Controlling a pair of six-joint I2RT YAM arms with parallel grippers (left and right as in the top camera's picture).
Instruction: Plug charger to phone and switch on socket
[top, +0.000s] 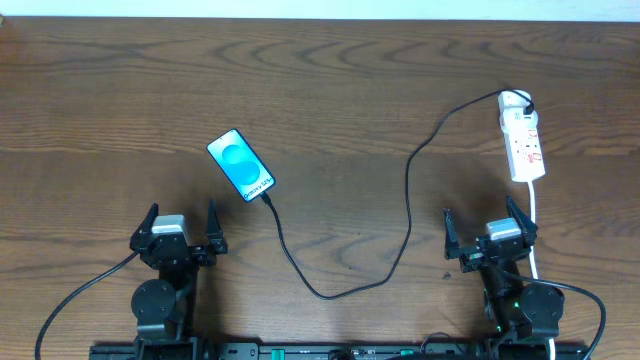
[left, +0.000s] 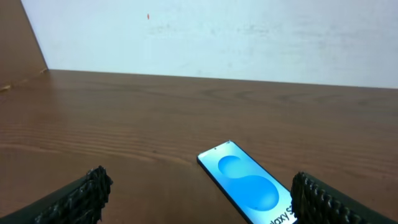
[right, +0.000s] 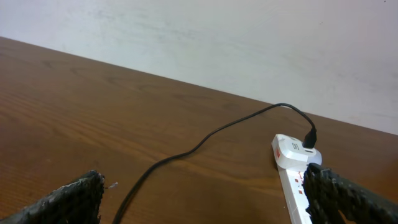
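The phone (top: 241, 164) lies screen up and slanted on the wooden table, left of centre; it also shows in the left wrist view (left: 249, 183). The black charger cable (top: 408, 190) runs from the phone's lower end in a loop to the far end of the white socket strip (top: 523, 142), where its plug (right: 310, 138) sits in a white adapter. The socket also shows in the right wrist view (right: 292, 174). My left gripper (top: 180, 230) is open and empty, near the front edge, below the phone. My right gripper (top: 490, 232) is open and empty, just in front of the socket.
The socket's white cord (top: 535, 225) runs from the strip toward the front edge, past my right gripper. A pale wall (left: 217, 37) stands behind the table's far edge.
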